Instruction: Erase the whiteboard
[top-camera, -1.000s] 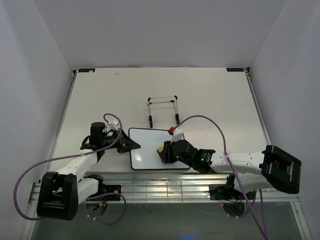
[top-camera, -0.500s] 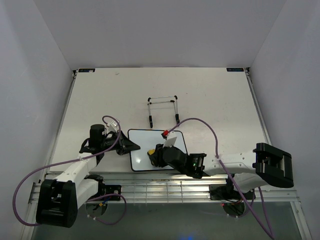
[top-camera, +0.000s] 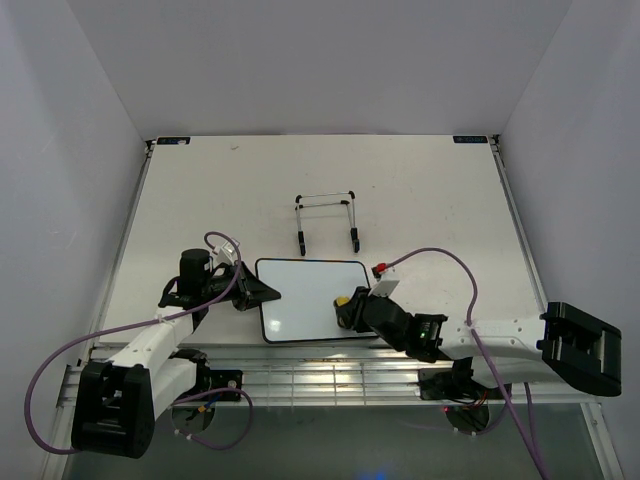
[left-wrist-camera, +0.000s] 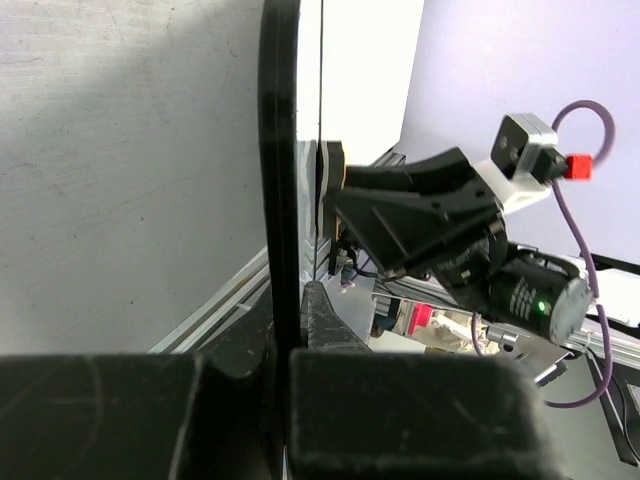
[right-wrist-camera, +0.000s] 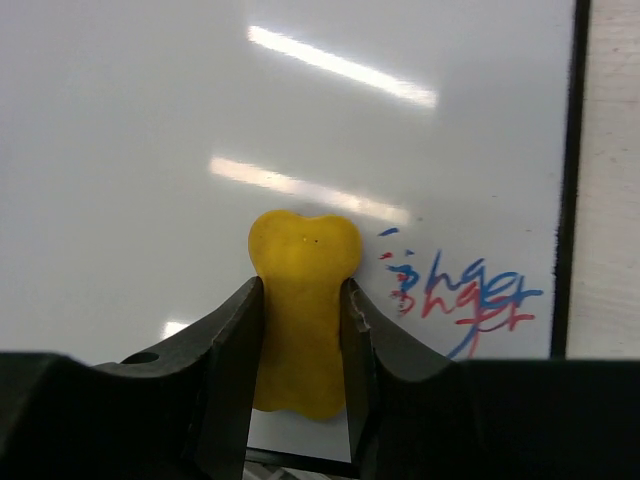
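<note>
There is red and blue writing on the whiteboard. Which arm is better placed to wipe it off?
Right. The right hand grips the yellow peanut-shaped eraser on the black-framed white whiteboard, just beside the red and blue writing. The left hand is clamping the board's edge.

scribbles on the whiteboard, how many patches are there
1: a red-and-blue scribble beside the eraser in the right tool, near the frame of the whiteboard, seen by the right wrist camera. More may hide under the tool.
</note>
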